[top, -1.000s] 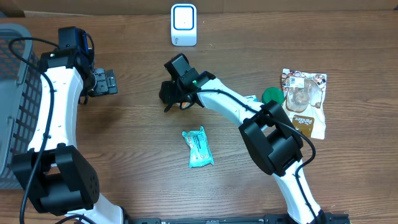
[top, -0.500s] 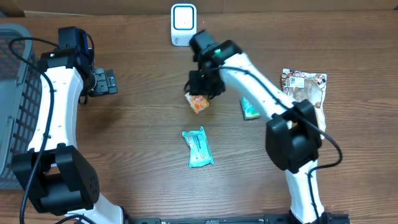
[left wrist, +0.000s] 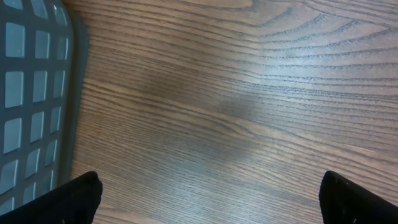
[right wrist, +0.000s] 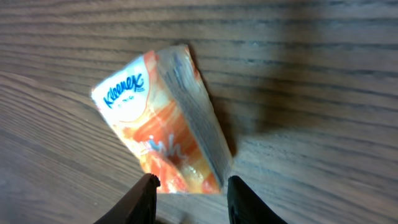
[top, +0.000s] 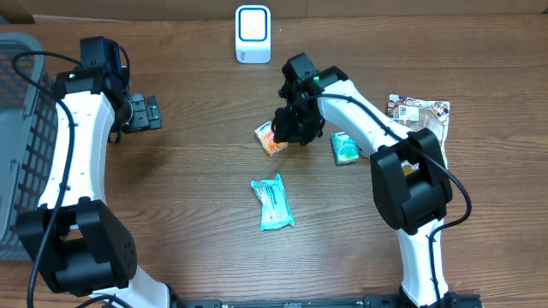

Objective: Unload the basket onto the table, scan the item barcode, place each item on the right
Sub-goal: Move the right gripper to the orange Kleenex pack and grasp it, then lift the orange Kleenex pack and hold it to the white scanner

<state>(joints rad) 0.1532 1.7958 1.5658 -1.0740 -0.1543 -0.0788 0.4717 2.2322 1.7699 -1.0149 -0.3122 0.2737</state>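
One orange Kleenex pack (right wrist: 161, 118) lies on the tabletop (top: 188, 188), and I see my right pincer (right wrist: 189, 196) partly open just over it, fingertips straddling its near end without clamping, while the left pincer (left wrist: 214, 196) hangs wide open and empty above bare wood beside the grey basket (left wrist: 31, 93).

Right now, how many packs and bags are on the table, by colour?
orange pack: 1
teal packs: 2
clear bag: 1
Total: 4
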